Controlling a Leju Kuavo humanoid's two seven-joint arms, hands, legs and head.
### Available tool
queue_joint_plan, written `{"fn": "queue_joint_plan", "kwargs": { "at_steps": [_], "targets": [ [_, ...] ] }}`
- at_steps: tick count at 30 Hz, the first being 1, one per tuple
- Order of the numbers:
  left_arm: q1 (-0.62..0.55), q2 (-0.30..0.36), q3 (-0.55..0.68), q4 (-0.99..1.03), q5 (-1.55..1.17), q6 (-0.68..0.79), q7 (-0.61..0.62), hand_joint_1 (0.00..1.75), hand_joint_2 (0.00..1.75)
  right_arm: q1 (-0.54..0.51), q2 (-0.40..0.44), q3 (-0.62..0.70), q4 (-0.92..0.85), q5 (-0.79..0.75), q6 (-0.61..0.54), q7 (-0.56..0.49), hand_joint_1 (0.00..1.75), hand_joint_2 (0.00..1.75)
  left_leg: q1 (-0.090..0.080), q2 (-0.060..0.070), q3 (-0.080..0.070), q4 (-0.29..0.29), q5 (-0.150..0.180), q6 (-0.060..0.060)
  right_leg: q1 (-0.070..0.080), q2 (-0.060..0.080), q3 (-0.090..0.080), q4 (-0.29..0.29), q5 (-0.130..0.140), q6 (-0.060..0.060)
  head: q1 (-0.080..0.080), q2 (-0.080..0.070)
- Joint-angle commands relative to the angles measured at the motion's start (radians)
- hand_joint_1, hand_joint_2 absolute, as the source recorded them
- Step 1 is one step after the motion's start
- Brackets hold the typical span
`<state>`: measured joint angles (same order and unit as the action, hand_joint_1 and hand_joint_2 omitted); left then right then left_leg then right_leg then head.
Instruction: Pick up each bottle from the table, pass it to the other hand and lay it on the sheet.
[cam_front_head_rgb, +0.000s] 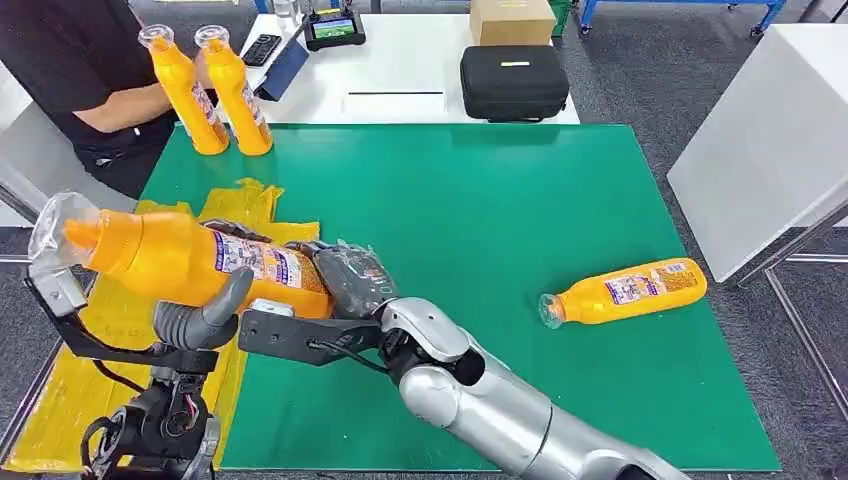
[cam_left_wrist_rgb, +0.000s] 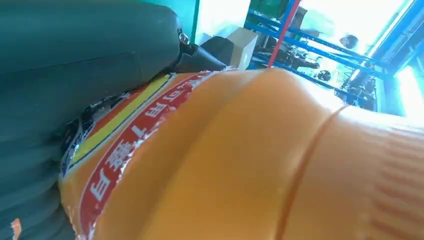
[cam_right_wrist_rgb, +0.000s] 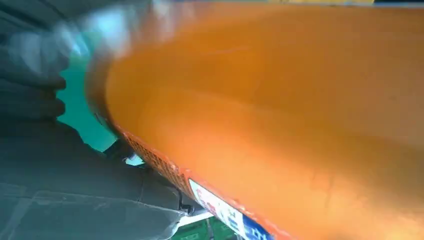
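Your left hand (cam_front_head_rgb: 205, 318) cups the held bottle (cam_front_head_rgb: 185, 260) from below, thick grey thumb up against its orange side. Your right hand (cam_front_head_rgb: 345, 278) wraps its base end; so both hands grip the same bottle.

The held bottle sits above the yellow sheet (cam_front_head_rgb: 60, 400), at the left edge of the green mat (cam_front_head_rgb: 520, 220). Long axis near level, slightly tilted; clear cap points to your left, base to your right.

Body is orange, clear domed cap, printed label with red, white and blue bands; the left wrist view shows a red band with white characters.

A second bottle (cam_front_head_rgb: 625, 291) lies on its side on the mat, right of centre, cap toward you-left. A person (cam_front_head_rgb: 80, 70) is behind two upright bottles (cam_front_head_rgb: 210, 92) at the mat's far left corner.
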<state>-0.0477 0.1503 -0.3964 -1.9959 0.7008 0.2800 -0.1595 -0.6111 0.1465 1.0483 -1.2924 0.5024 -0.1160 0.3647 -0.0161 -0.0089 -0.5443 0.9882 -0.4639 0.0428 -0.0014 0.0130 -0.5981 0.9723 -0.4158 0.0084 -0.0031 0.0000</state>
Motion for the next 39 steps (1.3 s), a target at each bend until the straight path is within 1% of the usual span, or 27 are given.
{"fn": "queue_joint_plan", "kwargs": {
  "at_steps": [1,3,5,6,7,9,11,12,14,15,16,17,18,20,24,26,28,29,30,31,32,33,34,35,36,38,39],
  "targets": [
    [-0.080,-0.016,0.034,0.032,-0.016,-0.007,-0.023,1.75,1.75,0.012,-0.072,0.051,0.066,0.036,0.036,0.013,0.00,0.00,0.003,-0.004,0.006,-0.001,-0.001,-0.004,0.002,-0.006,0.009,-0.003,-0.002,0.001,0.000,0.000],
    [-0.078,-0.016,0.047,0.026,-0.055,-0.002,-0.048,1.75,1.75,0.019,-0.088,0.021,0.057,0.062,0.052,0.022,0.00,0.00,0.001,-0.004,0.002,-0.001,0.000,-0.002,0.001,-0.005,0.004,-0.002,-0.001,0.000,0.000,0.000],
    [-0.082,-0.011,0.063,0.020,-0.119,0.013,-0.075,1.75,1.75,0.024,-0.103,-0.014,0.048,0.099,0.052,0.029,0.00,0.00,0.002,-0.005,0.005,-0.001,0.000,-0.003,0.002,-0.006,0.007,-0.003,-0.001,0.001,0.000,0.000],
    [-0.078,-0.010,0.080,0.015,-0.154,0.022,-0.086,1.75,1.75,0.033,-0.114,-0.046,0.037,0.117,0.064,0.026,0.00,0.00,0.001,-0.004,0.003,-0.001,0.000,-0.003,0.001,-0.006,0.005,-0.002,-0.001,0.000,0.000,0.000],
    [-0.049,-0.011,0.120,-0.004,-0.193,0.038,-0.115,1.75,1.75,0.093,-0.116,-0.122,-0.013,0.218,0.065,0.073,0.00,0.00,0.002,-0.006,0.004,-0.001,0.000,-0.004,0.002,-0.007,0.007,-0.003,-0.002,0.001,0.000,0.000],
    [-0.011,-0.017,0.173,-0.035,-0.254,0.063,-0.162,1.75,1.75,0.132,-0.136,-0.222,-0.069,0.277,0.097,0.092,0.00,0.00,0.001,-0.004,0.002,-0.001,0.000,-0.002,0.001,-0.005,0.004,-0.002,-0.001,0.000,0.000,0.000],
    [0.018,-0.019,0.195,-0.056,-0.325,0.078,-0.180,1.75,1.75,0.153,-0.152,-0.315,-0.104,0.307,0.108,0.075,0.00,0.00,0.001,-0.003,0.001,0.000,-0.001,-0.002,0.001,-0.004,0.004,-0.001,-0.001,0.001,0.001,0.000],
    [0.035,-0.023,0.210,-0.069,-0.375,0.092,-0.192,1.75,1.75,0.170,-0.162,-0.382,-0.128,0.325,0.103,0.056,0.00,0.00,0.001,-0.002,0.003,0.000,-0.002,-0.003,0.001,-0.003,0.005,-0.001,-0.002,0.001,-0.001,0.000],
    [0.061,-0.030,0.234,-0.081,-0.424,0.110,-0.206,1.75,1.75,0.198,-0.173,-0.475,-0.176,0.324,0.087,0.017,0.00,0.00,0.001,-0.003,0.001,0.000,-0.001,-0.002,0.001,-0.004,0.003,-0.001,-0.001,0.001,0.000,0.000],
    [0.081,-0.031,0.248,-0.087,-0.442,0.114,-0.207,1.75,1.75,0.215,-0.180,-0.518,-0.221,0.313,0.079,-0.007,0.00,0.00,0.002,-0.004,0.003,0.000,-0.002,-0.003,0.001,-0.005,0.006,-0.001,-0.002,0.001,0.000,0.000],
    [0.085,-0.026,0.253,-0.084,-0.469,0.114,-0.213,1.75,1.75,0.222,-0.182,-0.538,-0.244,0.303,0.076,-0.020,0.00,0.00,0.000,-0.003,0.001,0.000,-0.001,-0.002,0.000,-0.004,0.003,-0.001,-0.001,0.001,0.000,0.000],
    [0.089,-0.023,0.266,-0.074,-0.576,0.143,-0.230,1.75,1.75,0.240,-0.191,-0.573,-0.297,0.293,0.072,-0.036,0.00,0.00,0.001,-0.003,0.000,0.000,-0.001,-0.002,0.000,-0.004,0.003,-0.001,-0.001,0.001,0.000,0.000],
    [0.085,-0.022,0.276,-0.061,-0.635,0.166,-0.241,1.75,1.75,0.252,-0.201,-0.591,-0.335,0.284,0.071,-0.042,0.00,0.00,0.000,-0.003,0.000,0.000,0.000,-0.001,0.000,-0.004,0.002,0.000,-0.001,0.001,0.000,0.000],
    [0.075,-0.020,0.282,-0.050,-0.636,0.164,-0.240,1.75,1.75,0.258,-0.205,-0.596,-0.358,0.277,0.084,-0.040,0.00,0.00,0.000,-0.004,0.000,0.000,0.000,-0.002,0.000,-0.004,0.002,-0.001,-0.001,0.001,0.000,0.000],
    [0.072,-0.023,0.280,-0.049,-0.637,0.163,-0.240,1.75,1.75,0.259,-0.198,-0.592,-0.351,0.277,0.085,-0.040,0.00,0.00,0.000,-0.003,0.003,0.000,-0.001,-0.003,0.000,-0.004,0.005,-0.001,-0.002,0.000,0.000,0.000],
    [0.072,-0.025,0.279,-0.051,-0.639,0.164,-0.239,1.75,1.75,0.257,-0.195,-0.587,-0.343,0.279,0.085,-0.039,0.00,0.00,0.000,-0.001,0.001,0.000,0.000,-0.002,0.000,-0.002,0.002,-0.001,0.000,0.000,0.000,0.000],
    [0.072,-0.025,0.279,-0.051,-0.639,0.164,-0.239,1.75,1.75,0.257,-0.195,-0.587,-0.343,0.279,0.085,-0.039,0.00,0.00,0.000,-0.001,0.002,0.000,-0.001,-0.002,0.000,-0.002,0.003,-0.001,-0.001,0.000,0.000,0.000],
    [0.070,-0.004,0.280,-0.028,-0.854,0.242,-0.233,1.75,1.75,0.269,-0.206,-0.601,-0.368,0.273,0.043,-0.058,0.00,0.00,0.000,-0.002,0.001,0.000,0.000,-0.002,0.000,-0.002,0.002,-0.001,0.000,0.000,0.000,0.000],
    [0.062,0.016,0.287,0.000,-0.996,0.295,-0.232,1.75,1.75,0.286,-0.219,-0.622,-0.411,0.247,0.029,-0.069,0.00,0.00,0.001,-0.002,0.003,0.000,-0.001,-0.003,0.001,-0.003,0.004,-0.001,-0.001,0.000,0.000,0.000],
    [0.058,0.029,0.299,0.032,-1.183,0.351,-0.199,1.75,1.75,0.309,-0.238,-0.648,-0.468,0.215,0.029,-0.088,0.00,0.00,0.001,-0.002,0.005,0.000,-0.002,-0.004,0.001,-0.004,0.007,-0.002,-0.002,0.000,0.000,0.000],
    [0.054,0.044,0.307,0.057,-1.313,0.368,-0.169,1.75,1.75,0.332,-0.249,-0.680,-0.522,0.194,0.029,-0.098,0.00,0.00,0.000,-0.004,0.002,-0.001,0.000,-0.002,0.000,-0.005,0.003,-0.001,-0.001,0.000,0.000,0.000],
    [0.051,0.059,0.304,0.083,-1.368,0.338,-0.122,1.75,1.75,0.363,-0.268,-0.724,-0.594,0.184,0.025,-0.115,0.00,0.00,0.001,-0.005,0.003,-0.001,-0.001,-0.003,0.001,-0.007,0.005,-0.001,-0.002,0.000,0.000,0.000],
    [0.049,0.068,0.297,0.095,-1.367,0.316,-0.109,1.75,1.75,0.380,-0.275,-0.750,-0.626,0.174,0.025,-0.122,0.00,0.00,0.000,-0.006,0.002,-0.001,0.000,-0.002,0.000,-0.007,0.003,-0.001,-0.002,0.001,0.000,0.000],
    [0.046,0.090,0.278,0.130,-1.430,0.305,-0.088,1.75,1.75,0.405,-0.293,-0.796,-0.680,0.168,0.030,-0.147,0.00,0.00,-0.001,-0.008,0.002,-0.001,0.000,-0.002,-0.001,-0.008,0.003,-0.001,-0.002,0.001,0.000,0.000],
    [0.043,0.106,0.260,0.157,-1.460,0.303,-0.079,1.75,1.75,0.416,-0.304,-0.825,-0.702,0.155,0.043,-0.154,0.00,0.00,0.000,-0.009,0.003,-0.001,-0.001,-0.002,0.000,-0.009,0.005,-0.001,-0.003,0.001,0.000,0.000],
    [0.035,0.150,0.216,0.216,-1.572,0.304,-0.039,1.75,1.75,0.423,-0.324,-0.874,-0.727,0.138,0.069,-0.160,0.00,0.00,-0.001,-0.007,0.001,-0.001,0.000,-0.001,-0.001,-0.007,0.003,-0.001,-0.001,0.001,0.000,0.000],
    [0.026,0.186,0.181,0.258,-1.651,0.274,0.023,1.75,1.75,0.427,-0.336,-0.898,-0.735,0.109,0.090,-0.162,0.00,0.00,0.000,-0.009,0.003,-0.001,0.000,-0.002,0.000,-0.009,0.006,-0.002,-0.002,0.001,0.000,0.000]
  ]
}}
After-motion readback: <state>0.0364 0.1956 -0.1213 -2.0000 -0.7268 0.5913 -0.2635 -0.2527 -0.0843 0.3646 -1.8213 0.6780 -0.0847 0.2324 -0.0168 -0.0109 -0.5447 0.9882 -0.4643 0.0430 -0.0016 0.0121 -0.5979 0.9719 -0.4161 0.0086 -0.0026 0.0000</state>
